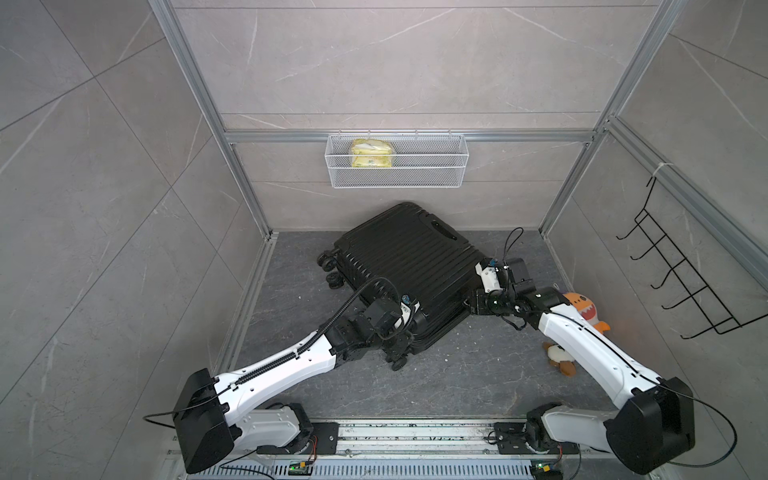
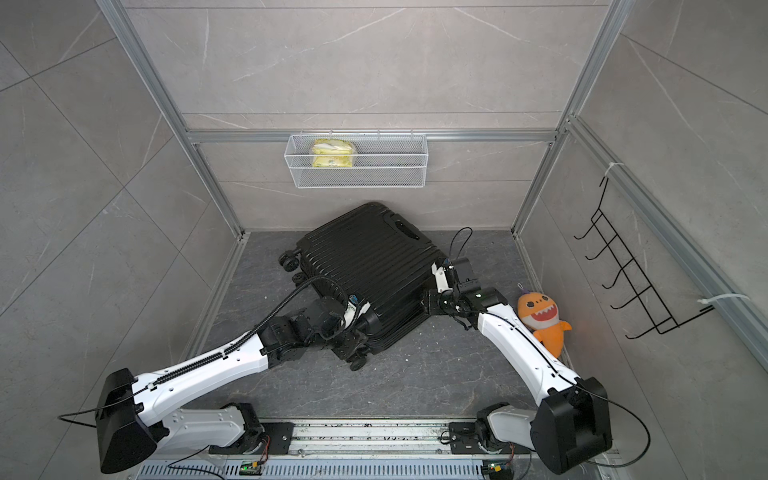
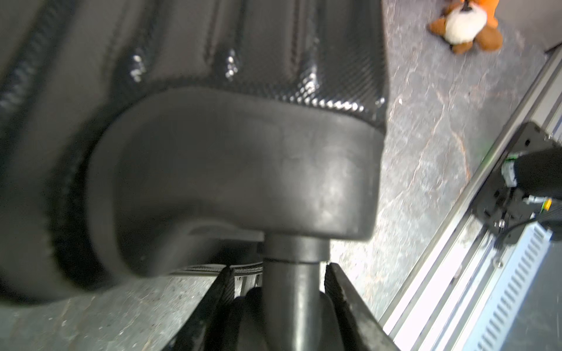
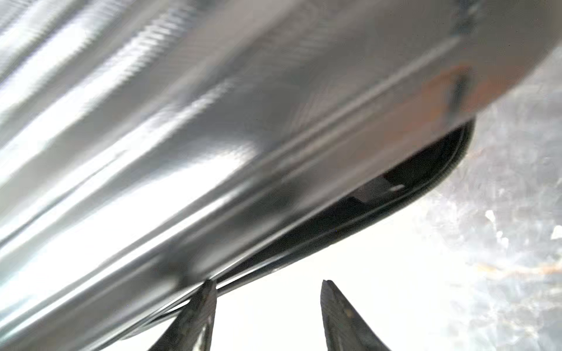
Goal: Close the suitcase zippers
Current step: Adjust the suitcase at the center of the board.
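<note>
Suitcase [image 1: 403, 266] lies flat, wheels [image 1: 326, 262] near-left, handle [image 1: 443, 231] far-right.

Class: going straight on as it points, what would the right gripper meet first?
The right gripper would probably first meet the thin black zip band ringing the glossy black ribbed suitcase; depth is unclear.

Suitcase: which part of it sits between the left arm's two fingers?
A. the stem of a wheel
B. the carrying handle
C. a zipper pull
A: the left wrist view shows the dark round wheel stem of the suitcase standing between the two fingers.
</note>
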